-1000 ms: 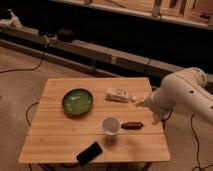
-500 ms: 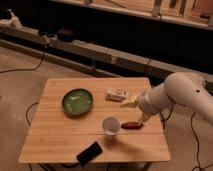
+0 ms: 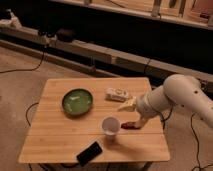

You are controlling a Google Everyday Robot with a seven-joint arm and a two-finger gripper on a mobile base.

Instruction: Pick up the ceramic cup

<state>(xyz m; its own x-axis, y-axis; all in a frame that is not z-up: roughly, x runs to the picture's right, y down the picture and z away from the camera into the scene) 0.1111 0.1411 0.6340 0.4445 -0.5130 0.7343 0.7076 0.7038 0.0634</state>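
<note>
The ceramic cup [image 3: 110,125] is seen just below frame centre, the gripper [image 3: 132,120] just right of it with jaws spread, empty. The cup could be toppled by a sideways clip, or the red packet [image 3: 128,126] grasped instead.

The gripper [image 3: 127,105] hangs over the table [image 3: 55,145], and its parted fingers show as two pale shapes. Behind it, the arm [image 3: 185,97] runs off the picture's right edge. Just below it, a small reddish thing [image 3: 129,125] lies partly under the arm and cannot be identified. Just beyond it lies a pale packet [image 3: 119,94] whose markings cannot be read.
</note>
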